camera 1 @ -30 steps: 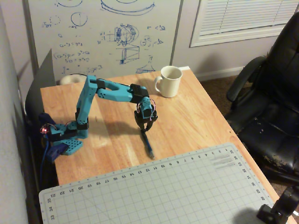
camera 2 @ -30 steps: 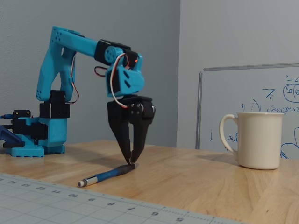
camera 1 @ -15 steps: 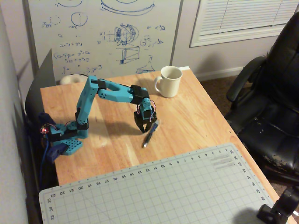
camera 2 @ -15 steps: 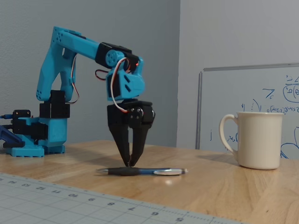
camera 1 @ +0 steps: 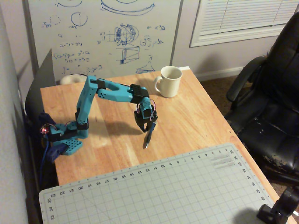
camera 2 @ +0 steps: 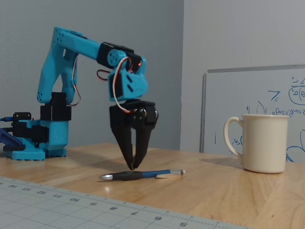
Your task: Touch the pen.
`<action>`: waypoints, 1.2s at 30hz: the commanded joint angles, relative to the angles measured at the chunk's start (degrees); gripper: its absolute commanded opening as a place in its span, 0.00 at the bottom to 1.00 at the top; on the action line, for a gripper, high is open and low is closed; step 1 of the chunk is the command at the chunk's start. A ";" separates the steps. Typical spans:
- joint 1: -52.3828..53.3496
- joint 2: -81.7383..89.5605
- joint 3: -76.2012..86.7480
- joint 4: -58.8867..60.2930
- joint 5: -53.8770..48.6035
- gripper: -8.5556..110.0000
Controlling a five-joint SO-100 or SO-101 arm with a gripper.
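Looking at your arm: the blue base (camera 1: 65,140) sits near the table's left edge in a fixed view, the lower link rises upright from it, and the upper link reaches out level to the right.
Wrist: it bends sharply so your pincer (camera 1: 145,129) hangs straight down, black fingers pointing at the wooden table (camera 1: 196,116).
Pincer state: in a fixed view at table height your pincer (camera 2: 133,166) shows its two fingers tapering together, the tips nearly meeting with only a sliver between them; you have hold of nothing.
Fingertip height: the tips (camera 2: 130,163) stand right at the top of the pen's barrel; from these views you cannot tell for certain whether they touch it or hover just above.
Pen: the pen (camera 2: 141,175) lies flat on the wood directly beneath your pincer, its silvery tip to the left of the fingers and its far end to the right in the low view.
Pen from above: the pen (camera 1: 148,137) runs from under the fingertips down toward the cutting mat (camera 1: 163,191), slightly slanted, stopping short of the mat's edge.
Mug: the white mug (camera 1: 170,81) stands upright well apart from your pincer, behind and to its right from above; in the low view the mug (camera 2: 264,143) is off to the right, handle facing your pincer.
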 commanded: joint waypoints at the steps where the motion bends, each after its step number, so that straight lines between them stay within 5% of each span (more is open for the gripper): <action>1: 1.32 6.42 -2.90 -0.62 0.26 0.08; 36: 6.33 -3.34 -10.02 0.09 -0.70 0.08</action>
